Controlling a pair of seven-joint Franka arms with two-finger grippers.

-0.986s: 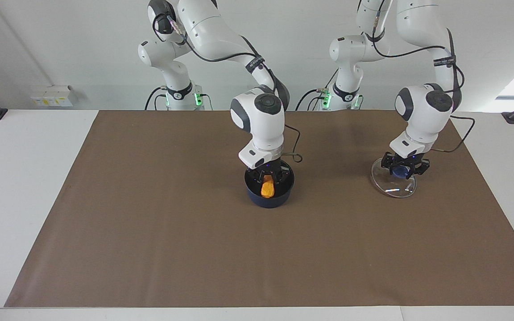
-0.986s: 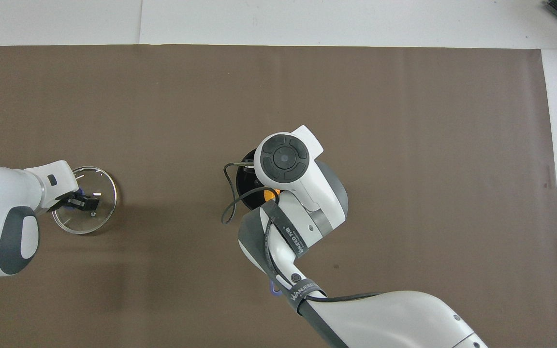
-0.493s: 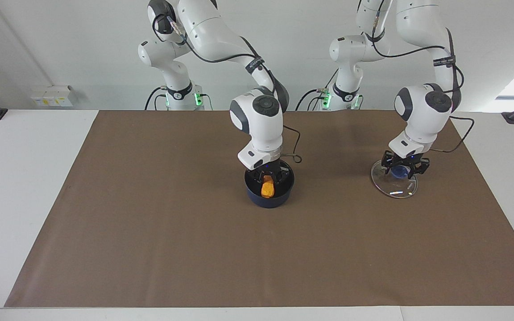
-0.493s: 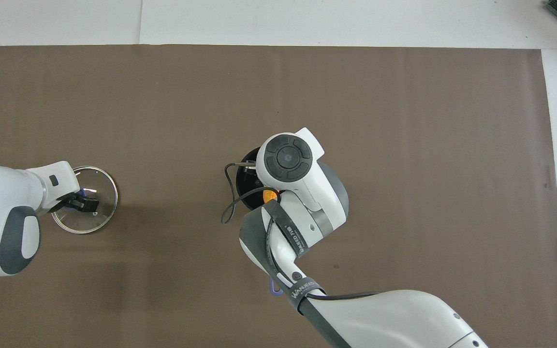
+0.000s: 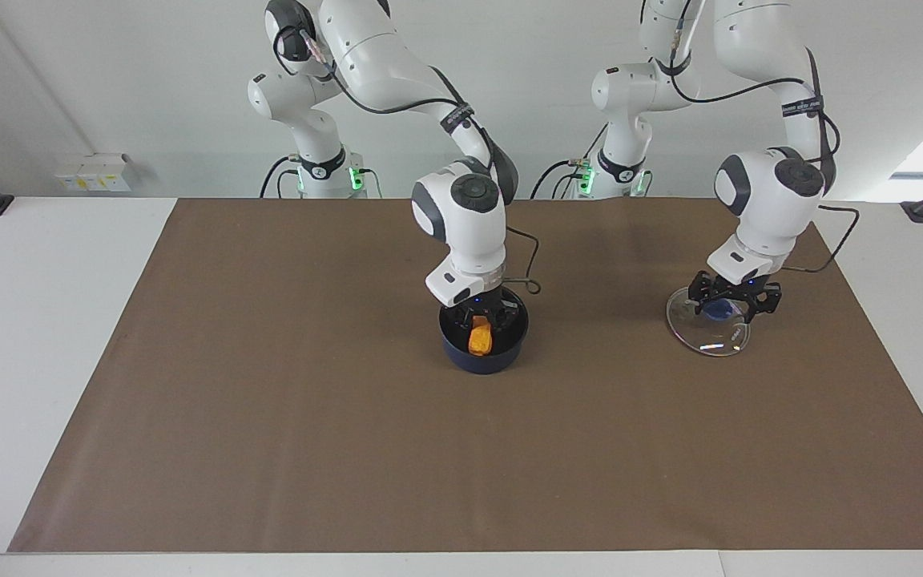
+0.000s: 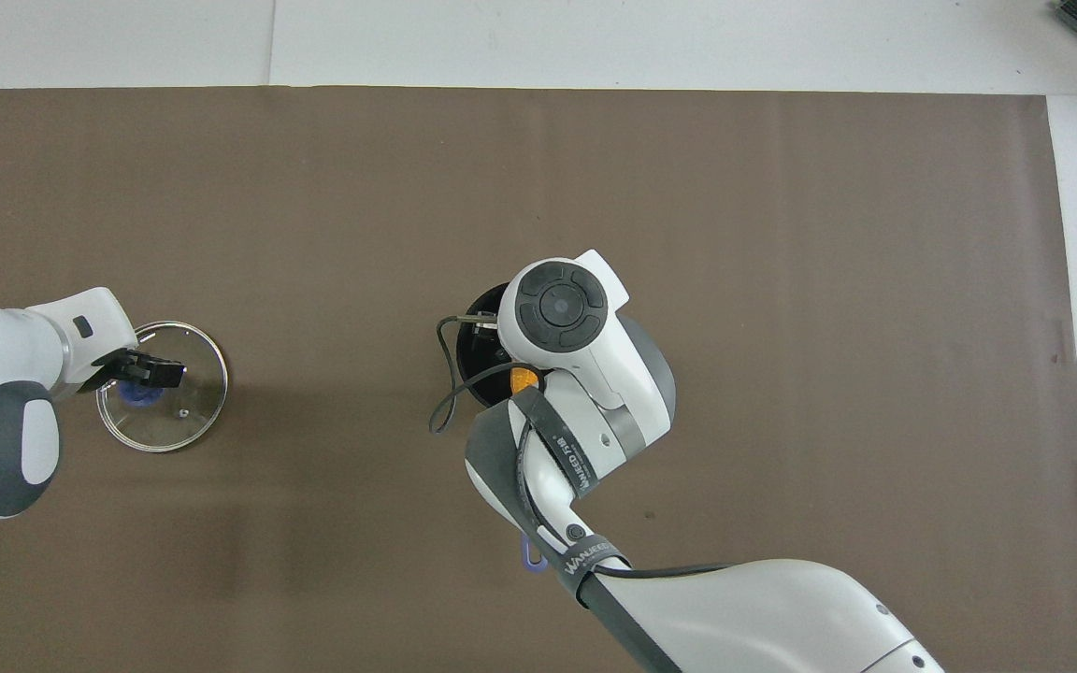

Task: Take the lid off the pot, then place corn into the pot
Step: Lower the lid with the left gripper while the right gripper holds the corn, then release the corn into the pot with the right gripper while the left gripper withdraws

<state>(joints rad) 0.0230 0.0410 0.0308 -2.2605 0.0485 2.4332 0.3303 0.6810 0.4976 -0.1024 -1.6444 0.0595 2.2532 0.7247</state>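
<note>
A robot lab: two bench-mounted arms (image 5: 397, 72), brown mat (image 5: 269, 417), bare white walls.

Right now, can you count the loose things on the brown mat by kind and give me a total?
Pot: 1
Lid: 1
Corn: 1, lying inside the pot
Total: 3

From my console the lid (image 5: 708, 330) reads as clear glass, glossy, catching bright glints, with a thin shiny metal rim and a smooth blue knob (image 5: 719, 308). The pot (image 5: 483, 344) looks like dark navy enamel with a dull sheen, its inside black and matt. The corn (image 5: 480, 336) is orange-yellow and bumpy, plastic-looking. I see a matt brown mat (image 5: 285, 417), paper or cloth I cannot tell, over the smooth white counter (image 5: 37, 320).
</note>
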